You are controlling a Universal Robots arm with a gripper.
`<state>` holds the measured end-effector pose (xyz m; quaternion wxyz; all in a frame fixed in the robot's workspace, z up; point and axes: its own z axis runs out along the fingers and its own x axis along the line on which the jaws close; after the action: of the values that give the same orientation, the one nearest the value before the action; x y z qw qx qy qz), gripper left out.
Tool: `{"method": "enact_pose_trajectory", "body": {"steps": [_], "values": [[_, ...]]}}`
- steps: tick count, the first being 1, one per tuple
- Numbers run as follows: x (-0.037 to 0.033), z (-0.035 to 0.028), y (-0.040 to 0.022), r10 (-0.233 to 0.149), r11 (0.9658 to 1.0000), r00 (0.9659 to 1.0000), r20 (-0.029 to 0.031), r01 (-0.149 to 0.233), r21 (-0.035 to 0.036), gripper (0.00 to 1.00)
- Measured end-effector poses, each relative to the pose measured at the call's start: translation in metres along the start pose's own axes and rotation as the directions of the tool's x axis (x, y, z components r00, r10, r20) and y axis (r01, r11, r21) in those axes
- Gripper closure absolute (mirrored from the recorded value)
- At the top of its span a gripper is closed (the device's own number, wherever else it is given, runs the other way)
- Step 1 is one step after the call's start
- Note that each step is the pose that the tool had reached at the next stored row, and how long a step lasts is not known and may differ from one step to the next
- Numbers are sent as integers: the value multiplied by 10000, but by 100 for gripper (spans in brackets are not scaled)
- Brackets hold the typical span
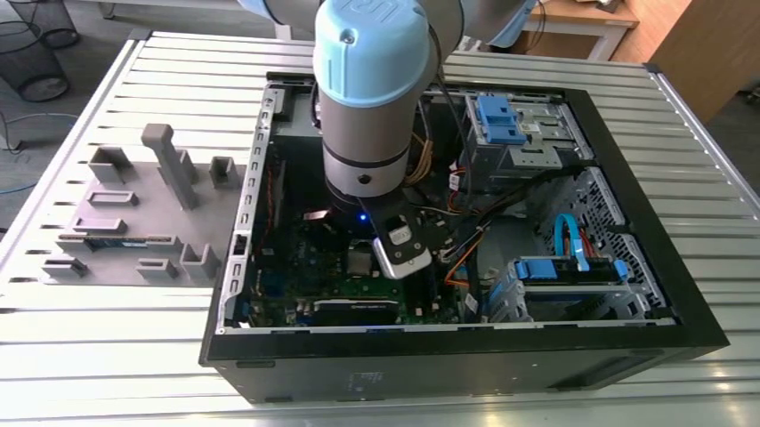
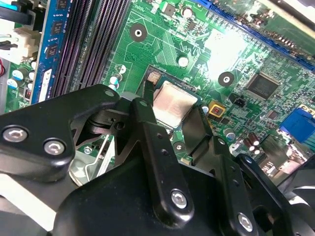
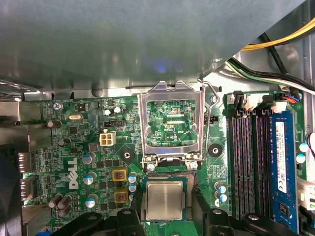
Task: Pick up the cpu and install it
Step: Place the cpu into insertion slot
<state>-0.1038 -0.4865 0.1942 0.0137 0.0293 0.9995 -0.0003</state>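
Cpu (image 2: 172,105) is over the motherboard (image 2: 236,54) socket in the second wrist view, silver top up. The gripper (image 2: 172,98) brackets it so closely on both sides that you cannot tell whether it is clamped or merely flanked. In the first wrist view you see it off to one side over the socket, not seated, with the metal load plate (image 3: 171,123) swung open just beside it and a blue memory stick (image 3: 280,167) standing in its slot further off. In the exterior view the arm (image 1: 368,98) reaches down into the open computer case (image 1: 475,356), its gripper low over the board. A grey parts holder (image 1: 131,222) sits on the slatted table (image 1: 665,62) at the exterior view's left.
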Motion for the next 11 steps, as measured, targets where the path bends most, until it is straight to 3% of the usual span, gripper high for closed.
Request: {"method": "enact_pose_trajectory", "body": {"steps": [3,4,11], "values": [[0,1,0,0,10000,10000,0,0,0,51],[0,1,0,0,10000,10000,0,0,0,58],[0,3,0,0,10000,10000,0,0,0,58]]}}
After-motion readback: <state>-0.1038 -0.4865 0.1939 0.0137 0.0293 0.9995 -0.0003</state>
